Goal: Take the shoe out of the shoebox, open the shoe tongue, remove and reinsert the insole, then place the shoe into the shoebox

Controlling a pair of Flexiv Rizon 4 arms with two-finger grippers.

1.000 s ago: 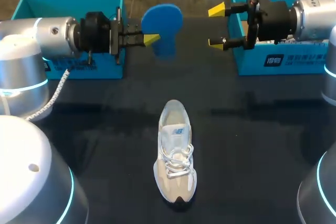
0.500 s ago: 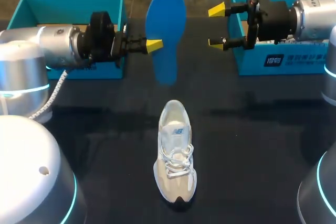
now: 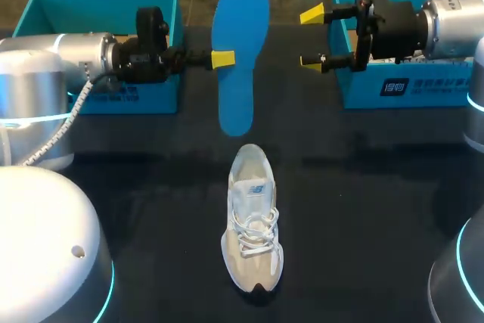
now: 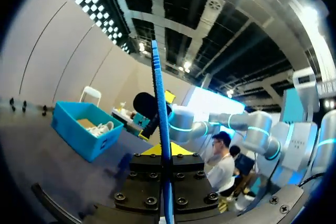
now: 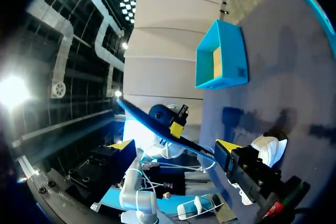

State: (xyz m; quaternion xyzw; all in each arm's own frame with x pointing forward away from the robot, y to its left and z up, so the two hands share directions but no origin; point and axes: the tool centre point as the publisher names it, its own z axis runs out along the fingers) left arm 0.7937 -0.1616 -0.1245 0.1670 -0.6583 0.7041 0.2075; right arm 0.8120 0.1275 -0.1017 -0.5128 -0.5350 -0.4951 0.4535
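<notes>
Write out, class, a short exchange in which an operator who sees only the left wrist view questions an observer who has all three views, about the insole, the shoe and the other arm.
Operator: I see only a thin blue edge between my fingers. What is it?
Observer: The insole. The left end effector grips its side edge, with the broad face turned to the head camera.
Operator: Where is the shoe?
Observer: The shoe lies on the table, below the insole's lower end in the head view, with its toe pointing toward the robot.
Operator: Is the other arm holding anything?
Observer: No. The right end effector is open and empty, beside the right box.
</notes>
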